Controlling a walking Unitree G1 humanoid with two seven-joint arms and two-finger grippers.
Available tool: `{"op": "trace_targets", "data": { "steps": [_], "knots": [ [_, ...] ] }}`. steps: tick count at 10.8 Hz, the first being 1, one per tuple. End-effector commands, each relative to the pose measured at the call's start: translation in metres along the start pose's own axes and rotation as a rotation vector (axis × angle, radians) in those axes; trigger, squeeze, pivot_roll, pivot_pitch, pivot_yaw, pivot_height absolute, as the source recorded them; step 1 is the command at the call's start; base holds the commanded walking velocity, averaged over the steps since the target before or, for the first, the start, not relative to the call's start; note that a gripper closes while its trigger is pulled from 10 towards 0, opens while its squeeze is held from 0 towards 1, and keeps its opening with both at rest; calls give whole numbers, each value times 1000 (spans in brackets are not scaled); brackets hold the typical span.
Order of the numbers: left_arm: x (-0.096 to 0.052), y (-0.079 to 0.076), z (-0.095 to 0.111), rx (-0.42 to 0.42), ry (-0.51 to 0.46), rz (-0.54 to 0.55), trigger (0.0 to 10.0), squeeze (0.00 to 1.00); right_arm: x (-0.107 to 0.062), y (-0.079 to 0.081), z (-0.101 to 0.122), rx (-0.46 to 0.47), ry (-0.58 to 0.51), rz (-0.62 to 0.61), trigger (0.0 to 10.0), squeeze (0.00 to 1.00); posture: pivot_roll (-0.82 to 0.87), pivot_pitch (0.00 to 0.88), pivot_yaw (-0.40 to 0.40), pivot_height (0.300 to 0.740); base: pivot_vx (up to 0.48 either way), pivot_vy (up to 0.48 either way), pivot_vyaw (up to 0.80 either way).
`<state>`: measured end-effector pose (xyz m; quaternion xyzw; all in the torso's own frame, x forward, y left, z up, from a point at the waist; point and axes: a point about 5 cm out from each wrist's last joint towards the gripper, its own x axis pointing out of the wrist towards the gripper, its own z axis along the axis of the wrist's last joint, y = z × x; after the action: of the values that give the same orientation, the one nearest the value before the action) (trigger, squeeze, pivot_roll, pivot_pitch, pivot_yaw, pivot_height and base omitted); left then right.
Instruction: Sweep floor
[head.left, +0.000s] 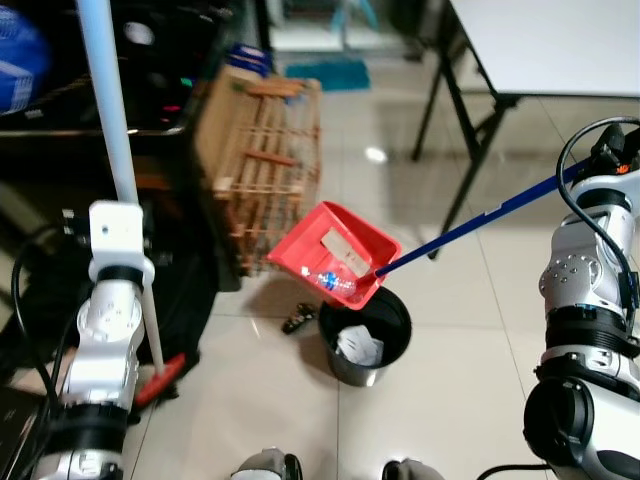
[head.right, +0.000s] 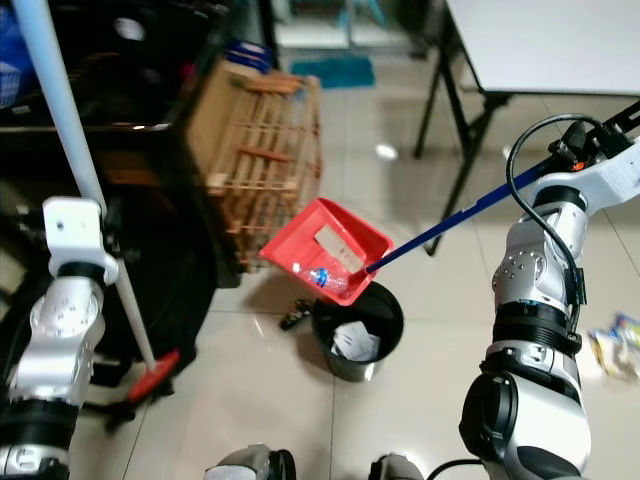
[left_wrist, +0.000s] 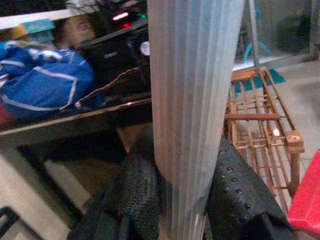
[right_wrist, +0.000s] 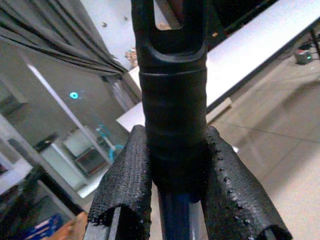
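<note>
**Tilting dustpan held over the bin**

Crowding the floor around the work are a slatted wooden crate (head.left: 268, 165) leaning against a dark shelf unit, a white folding table (head.left: 545, 45) with black legs at the far right, and a teal mat (head.left: 325, 72) farther back. Some small dark debris (head.left: 297, 320) is seen on the tiles just beside the black trash bin (head.left: 365, 335), between it and the crate. Crumpled white paper is seen inside the bin. A scrap of litter (head.right: 612, 348) lies on the floor to the robot's right.

The red dustpan (head.left: 335, 253) is held tilted above the bin's rim, its low corner over the opening; a clear plastic bottle (head.left: 333, 281) and a white card are seen in it. Its blue handle (head.left: 470, 226) runs up to the right gripper (right_wrist: 172, 185), whose fingers (right_wrist: 125, 185) are closed narrowly on the black grip at the handle's end.

The broom's pale ribbed pole (left_wrist: 192, 115) is clamped between the fingers (left_wrist: 240, 195) of the left gripper (left_wrist: 185, 200), standing nearly upright, with its red head (head.left: 160, 380) resting on the floor by the left arm.
</note>
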<state>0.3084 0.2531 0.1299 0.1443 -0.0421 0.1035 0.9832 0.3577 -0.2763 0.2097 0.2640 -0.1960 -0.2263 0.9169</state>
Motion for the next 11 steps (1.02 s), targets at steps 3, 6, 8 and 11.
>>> {"op": "trace_targets", "data": {
  "steps": [3,6,8,11],
  "knots": [
    [-13,0,-31,-45,87,34,10000,0,3,6,13,46,-67,17,10000,0,5,56,66,740,0,0,0],
    [-15,-4,-40,-83,111,53,10000,0,3,7,13,45,-64,23,10000,0,4,47,65,740,0,0,0],
    [-14,-7,-41,-88,109,47,10000,0,2,7,11,43,-60,23,10000,0,1,46,67,740,259,0,0],
    [-13,-6,-44,-88,117,49,10000,0,1,5,9,39,-56,18,10000,0,1,46,69,740,291,0,0]
  ]
}}
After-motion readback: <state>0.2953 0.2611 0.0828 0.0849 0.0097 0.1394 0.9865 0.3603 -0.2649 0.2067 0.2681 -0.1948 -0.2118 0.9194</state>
